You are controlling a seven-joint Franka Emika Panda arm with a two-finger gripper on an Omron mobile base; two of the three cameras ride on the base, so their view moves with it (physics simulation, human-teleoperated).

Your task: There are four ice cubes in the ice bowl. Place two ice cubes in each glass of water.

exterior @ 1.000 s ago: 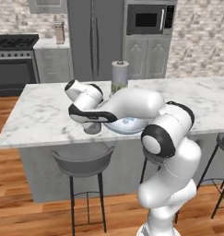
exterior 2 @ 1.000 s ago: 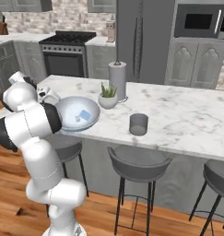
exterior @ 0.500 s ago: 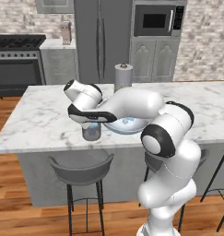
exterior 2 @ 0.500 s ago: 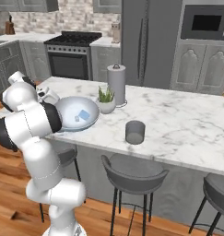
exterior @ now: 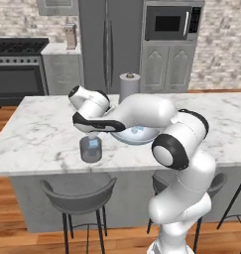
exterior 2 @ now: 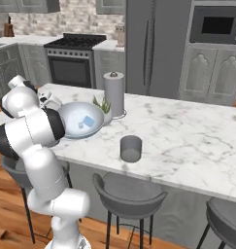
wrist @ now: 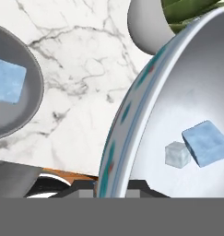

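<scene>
Fingers closed, nothing seen held, hand low between near glass (exterior: pixel 90 149) and ice bowl (wrist: pixel 132 115). That glass holds one cube (wrist: pixel 7 86); two ice cubes (wrist: pixel 204 143) lie in the bowl on the tabletop (exterior: pixel 37 134). Second glass (exterior 2: pixel 131 148) stands well apart. Next: open wide, descend squarely over one cube, clear the rim.

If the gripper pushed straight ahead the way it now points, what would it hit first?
Probably the ice bowl: in the hand view its rim runs up the middle, directly ahead. Depth is unclear; slightly off line it would instead reach the two ice cubes inside or the marble counter.
</scene>
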